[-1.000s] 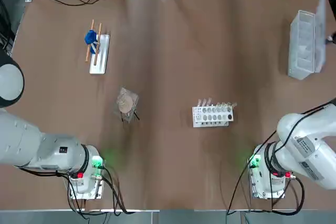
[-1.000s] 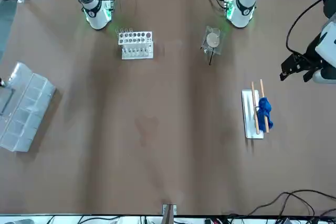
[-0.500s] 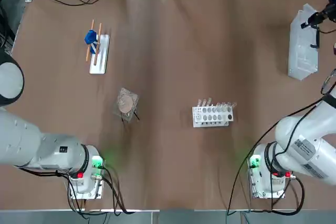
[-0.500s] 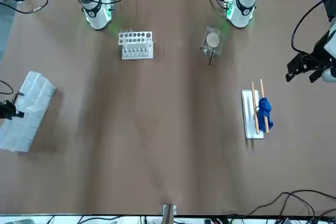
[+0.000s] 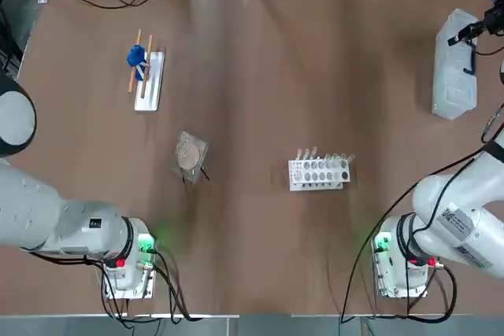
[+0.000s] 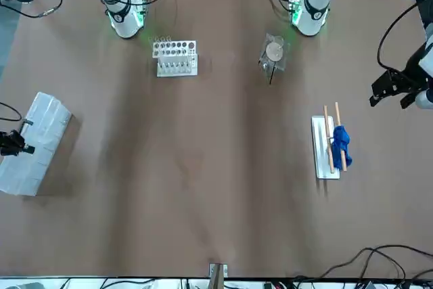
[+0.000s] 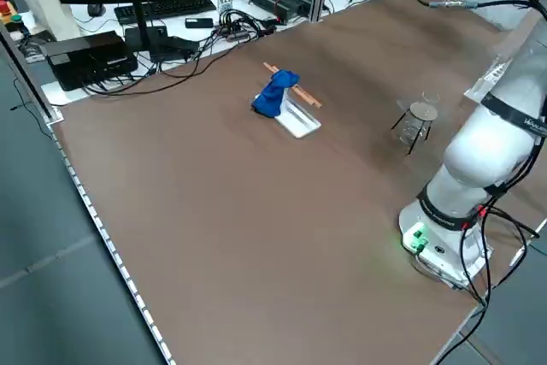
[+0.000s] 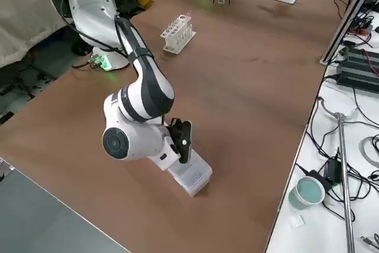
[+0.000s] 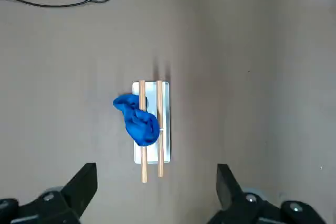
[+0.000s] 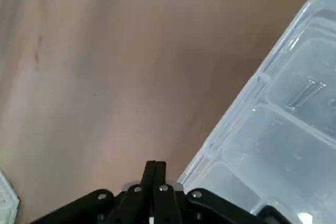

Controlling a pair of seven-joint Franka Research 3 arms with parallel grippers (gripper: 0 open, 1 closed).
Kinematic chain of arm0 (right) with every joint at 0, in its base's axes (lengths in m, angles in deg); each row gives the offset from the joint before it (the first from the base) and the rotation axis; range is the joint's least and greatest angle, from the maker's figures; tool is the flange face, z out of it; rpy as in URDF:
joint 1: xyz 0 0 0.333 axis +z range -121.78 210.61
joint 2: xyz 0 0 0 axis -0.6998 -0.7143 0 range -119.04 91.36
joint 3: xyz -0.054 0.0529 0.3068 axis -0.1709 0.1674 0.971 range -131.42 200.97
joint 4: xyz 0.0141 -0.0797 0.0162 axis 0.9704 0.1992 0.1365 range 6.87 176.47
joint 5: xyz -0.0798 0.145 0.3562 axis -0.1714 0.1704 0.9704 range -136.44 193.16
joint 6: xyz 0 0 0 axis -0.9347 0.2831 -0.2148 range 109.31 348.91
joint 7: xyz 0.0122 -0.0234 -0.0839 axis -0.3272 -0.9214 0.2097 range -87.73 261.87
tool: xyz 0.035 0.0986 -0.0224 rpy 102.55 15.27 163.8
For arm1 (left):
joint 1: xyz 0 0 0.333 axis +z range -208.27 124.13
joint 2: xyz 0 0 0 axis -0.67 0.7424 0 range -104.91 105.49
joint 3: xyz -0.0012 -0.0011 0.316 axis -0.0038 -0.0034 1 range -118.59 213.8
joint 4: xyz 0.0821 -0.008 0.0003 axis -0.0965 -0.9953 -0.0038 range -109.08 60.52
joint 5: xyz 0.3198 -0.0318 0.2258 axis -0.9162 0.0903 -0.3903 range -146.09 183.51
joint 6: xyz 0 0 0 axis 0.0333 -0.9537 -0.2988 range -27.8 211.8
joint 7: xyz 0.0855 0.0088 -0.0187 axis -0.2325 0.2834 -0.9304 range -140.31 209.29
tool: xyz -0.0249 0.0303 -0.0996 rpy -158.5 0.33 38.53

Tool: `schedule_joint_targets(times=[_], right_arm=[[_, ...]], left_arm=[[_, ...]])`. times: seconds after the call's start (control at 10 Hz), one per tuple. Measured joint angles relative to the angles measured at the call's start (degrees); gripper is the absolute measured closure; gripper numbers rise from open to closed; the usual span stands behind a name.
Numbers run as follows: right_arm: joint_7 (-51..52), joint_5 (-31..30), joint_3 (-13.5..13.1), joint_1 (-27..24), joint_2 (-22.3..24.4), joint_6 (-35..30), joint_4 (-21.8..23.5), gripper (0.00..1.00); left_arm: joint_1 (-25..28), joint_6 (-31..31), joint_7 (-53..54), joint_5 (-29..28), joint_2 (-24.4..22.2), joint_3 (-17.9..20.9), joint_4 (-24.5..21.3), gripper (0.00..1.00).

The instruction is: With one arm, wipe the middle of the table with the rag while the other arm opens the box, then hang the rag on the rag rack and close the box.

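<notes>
We count one rag (image 5: 136, 56), one rag rack (image 5: 149, 81), one box (image 5: 455, 64), one tube rack (image 5: 318, 171), two arms.

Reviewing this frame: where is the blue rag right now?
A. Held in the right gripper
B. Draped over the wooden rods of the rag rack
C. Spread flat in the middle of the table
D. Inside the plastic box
B: the rag hangs bunched on the wooden rods of the rag rack; the right gripper, shut with nothing between its fingers, is over by the box.
</notes>
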Motion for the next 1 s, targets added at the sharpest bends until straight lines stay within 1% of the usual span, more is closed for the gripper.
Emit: schedule_joint_targets(times=[0.2, 0.3, 0.4, 0.6, 0.8, 0.9, 1.0], right_arm=[[0.0, -0.2, -0.1, 0.5, 0.4, 0.1, -0.3, 0.99], [-1.5, -1.0, -0.2, 1.8, 1.5, -0.3, -1.1, 0.99], [-5.6, -3.6, -0.2, 3.8, 4.0, -1.7, -2.0, 0.99], [-16.8, -9.4, -0.2, 9.3, 11.8, -5.6, -2.9, 0.99], [-29.2, -15.8, -0.1, 15.4, 19.1, -7.9, -3.0, 0.98], [-34.8, -19.7, -0.1, 19.2, 21.9, -8.2, -2.9, 0.95], [-41.0, -23.2, -0.1, 23.6, 24.0, -9.3, -2.9, 0.84]], left_arm=[[0.1, 0.0, 0.0, 0.0, 0.0, 0.0, 0.0, 0.00], [0.1, 0.0, 0.0, 0.0, 0.0, 0.0, 0.0, 0.00], [0.1, 0.0, 0.2, 0.0, 0.0, 0.0, 0.0, 0.00], [0.1, 0.0, 0.7, 0.0, 0.0, 0.0, 0.1, 0.00], [0.1, 0.0, 0.8, 0.0, 0.0, 0.0, 0.1, 0.00], [0.1, 0.0, 0.8, 0.0, 0.1, 0.0, 0.1, 0.00], [0.1, 0.0, 0.8, 0.0, 0.1, 0.0, 0.1, 0.00]])
